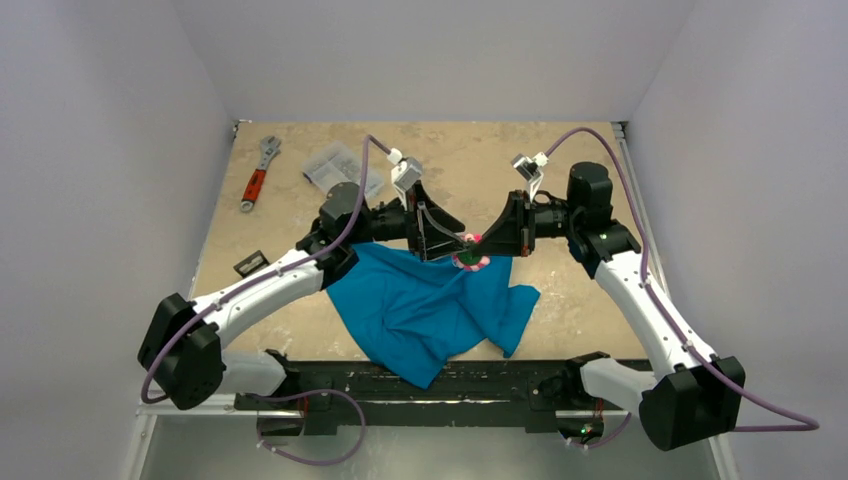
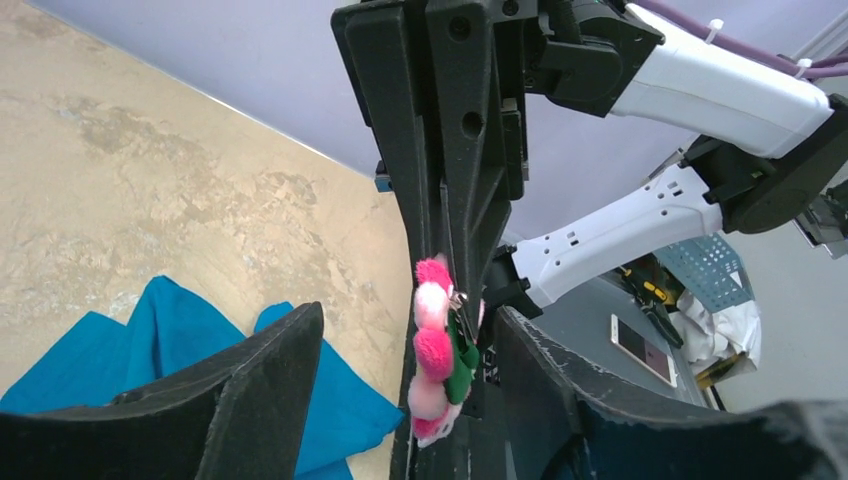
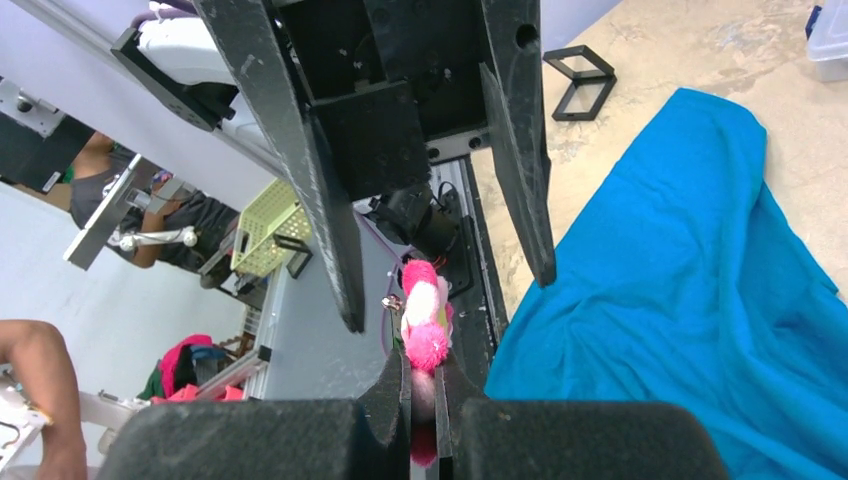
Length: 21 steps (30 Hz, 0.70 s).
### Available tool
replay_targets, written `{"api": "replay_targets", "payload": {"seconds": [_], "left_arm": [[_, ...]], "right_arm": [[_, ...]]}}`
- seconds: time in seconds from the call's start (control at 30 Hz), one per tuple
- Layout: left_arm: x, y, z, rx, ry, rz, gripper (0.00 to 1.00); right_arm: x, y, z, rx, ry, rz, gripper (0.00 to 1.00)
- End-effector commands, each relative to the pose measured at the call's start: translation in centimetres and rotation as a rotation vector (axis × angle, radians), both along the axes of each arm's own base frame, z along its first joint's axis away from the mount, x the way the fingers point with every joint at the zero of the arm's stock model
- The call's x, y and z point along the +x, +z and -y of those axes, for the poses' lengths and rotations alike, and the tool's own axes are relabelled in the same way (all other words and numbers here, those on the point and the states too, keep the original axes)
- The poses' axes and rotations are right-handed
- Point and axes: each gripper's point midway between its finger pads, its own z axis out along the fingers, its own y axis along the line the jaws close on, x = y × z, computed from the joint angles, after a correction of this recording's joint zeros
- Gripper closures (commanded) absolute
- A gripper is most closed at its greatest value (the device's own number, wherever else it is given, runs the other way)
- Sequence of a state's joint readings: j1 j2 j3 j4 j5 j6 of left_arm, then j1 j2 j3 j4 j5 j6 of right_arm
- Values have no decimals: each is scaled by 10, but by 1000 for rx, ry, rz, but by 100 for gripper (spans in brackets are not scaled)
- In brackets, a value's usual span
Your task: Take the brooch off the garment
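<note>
The brooch [image 3: 424, 325], fluffy pink and white petals with a green back, is pinched between my right gripper's [image 3: 425, 368] shut fingers. It hangs in the air, apart from the cloth. It also shows in the top view [image 1: 470, 259] and the left wrist view [image 2: 434, 350]. My left gripper [image 2: 405, 320] is open, its two fingers standing on either side of the brooch and the right gripper's tips without touching them. In the top view the left gripper [image 1: 452, 244] and right gripper [image 1: 486, 244] meet tip to tip. The teal-blue garment [image 1: 430, 305] lies crumpled on the table below; it also shows in the right wrist view [image 3: 690, 270].
A red-handled wrench [image 1: 258, 172] and a clear packet of small parts [image 1: 340, 168] lie at the back left. A small black square frame [image 1: 250, 264] sits left of the shirt. A black rail [image 1: 420, 385] runs along the near edge.
</note>
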<state>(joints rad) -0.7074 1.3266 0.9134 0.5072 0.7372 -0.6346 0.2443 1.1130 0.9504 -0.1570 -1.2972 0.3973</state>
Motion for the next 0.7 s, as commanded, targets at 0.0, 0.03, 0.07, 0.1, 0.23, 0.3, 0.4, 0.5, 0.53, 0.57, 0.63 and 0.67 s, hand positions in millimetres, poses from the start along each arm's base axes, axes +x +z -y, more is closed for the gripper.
{"api": "replay_targets", "payload": {"seconds": [0.0, 0.03, 0.07, 0.1, 0.23, 0.3, 0.4, 0.5, 0.53, 0.57, 0.63, 0.67], "left_arm": [[-12, 29, -17, -44, -17, 111, 35], [-14, 30, -20, -43, -18, 123, 35], [-15, 30, -22, -40, -19, 135, 34], [-17, 29, -24, -35, -17, 143, 34], [-23, 28, -33, -12, -6, 174, 33], [-21, 25, -37, 5, 10, 183, 35], [-21, 24, -40, 32, 9, 244, 43], [-18, 19, -42, 80, 10, 323, 49], [-17, 19, -43, 90, 11, 345, 50], [-17, 19, -43, 96, 6, 366, 50], [-15, 22, -42, 104, 5, 410, 50], [-13, 24, -42, 105, 8, 421, 50]], "right_arm": [[1, 15, -1, 13, 13, 82, 100], [1, 15, -1, 12, 11, 83, 100], [1, 15, -1, 11, 10, 84, 100], [2, 15, -1, 10, 9, 83, 100], [2, 15, -1, 0, 2, 100, 100], [3, 15, 0, -12, -6, 117, 100], [9, 11, 3, -67, -37, 191, 100], [12, 13, 5, -88, -45, 250, 100], [12, 14, 5, -91, -42, 260, 100], [12, 14, 5, -92, -37, 265, 100], [12, 12, 6, -101, -19, 287, 100], [10, 12, 6, -104, -9, 288, 100]]}}
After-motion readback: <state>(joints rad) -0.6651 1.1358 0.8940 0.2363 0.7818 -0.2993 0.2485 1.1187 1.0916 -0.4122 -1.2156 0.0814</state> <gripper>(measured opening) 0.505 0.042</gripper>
